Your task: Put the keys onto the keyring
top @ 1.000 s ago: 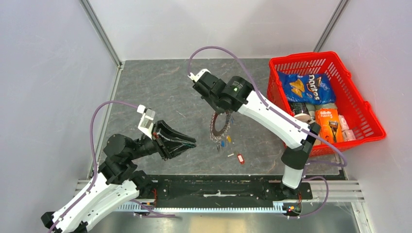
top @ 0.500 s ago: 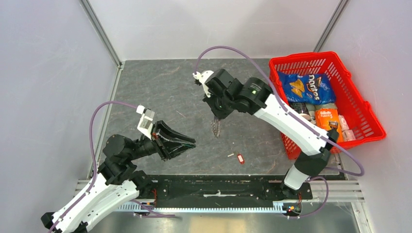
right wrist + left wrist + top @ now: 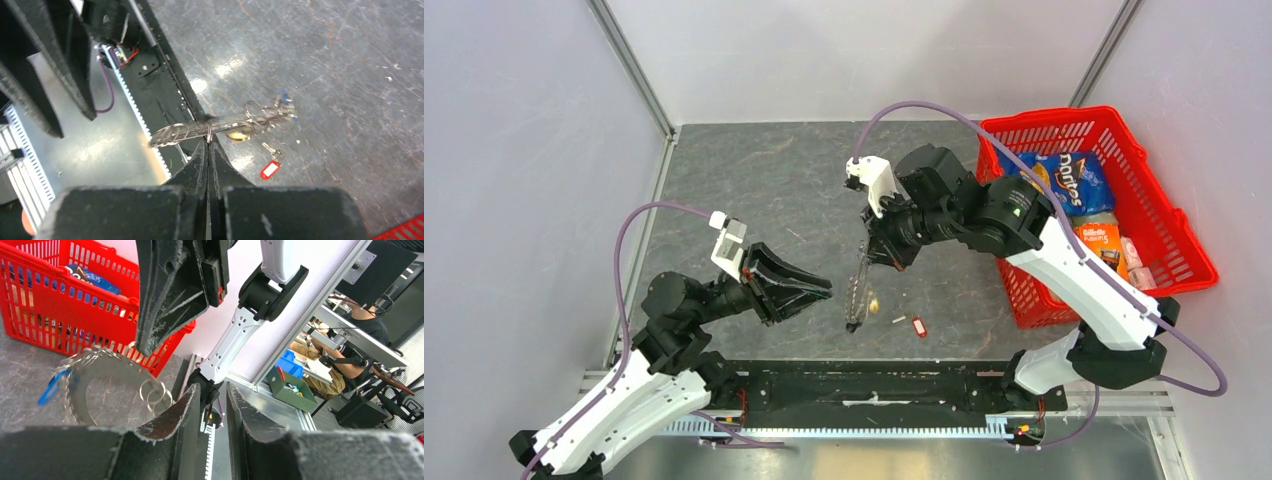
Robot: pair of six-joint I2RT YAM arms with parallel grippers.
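Hanging from the right gripper (image 3: 882, 255), the large flat grey metal keyring with a jagged, saw-blade rim (image 3: 857, 292) stands on edge, so from above it shows only as a thin toothed strip. The black, rough-textured fingers (image 3: 200, 160) of this gripper are pressed together on the upper rim of the ring, and the wrist view shows no gap between them. Thin round wire loops (image 3: 155, 392) and small keys (image 3: 284, 102) hang on the ring, with a blue plastic tag (image 3: 50, 387) at one side and a yellowish tag (image 3: 874, 303) near its lower part. The lower edge hangs clear of the dark grey, marble-patterned table (image 3: 754, 190).

The left gripper (image 3: 824, 292) points toward the ring from the left, near it but apart. Its two wedge-shaped black jaws stand a narrow way apart and hold nothing. The flat face of the ring, with its wide round hole, lies just beyond the tips.

On the table, right of the ring, lies a loose key with a red plastic tag (image 3: 918, 326). A red plastic basket with grid walls (image 3: 1049, 117) stands at the right, with a blue crisp bag (image 3: 1064, 180) inside.
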